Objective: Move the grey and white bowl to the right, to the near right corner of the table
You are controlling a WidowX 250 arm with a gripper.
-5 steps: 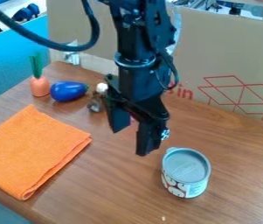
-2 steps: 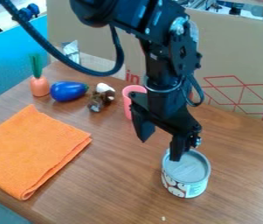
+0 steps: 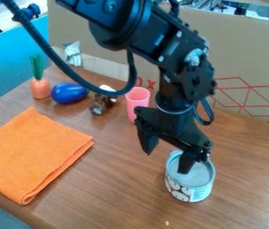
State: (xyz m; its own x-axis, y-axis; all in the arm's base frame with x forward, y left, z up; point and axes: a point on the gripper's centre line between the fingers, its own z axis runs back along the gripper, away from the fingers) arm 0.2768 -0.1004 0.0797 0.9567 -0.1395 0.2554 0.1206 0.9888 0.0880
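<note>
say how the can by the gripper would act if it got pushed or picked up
The can looks stiff, with a smooth round wall, so it would probably keep its shape in a grip. Standing upright and squat, it would likely slide rather than tip under a low push. Knocked on its side, it could well roll.

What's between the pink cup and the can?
In the camera view, the gripper hangs between the pink cup and the can, hiding some tabletop; one finger overlaps the can's top.

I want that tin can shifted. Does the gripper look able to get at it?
Probably yes: the open gripper hangs by the tin can, one finger seemingly over its top, and nothing visible stands between them.
</note>
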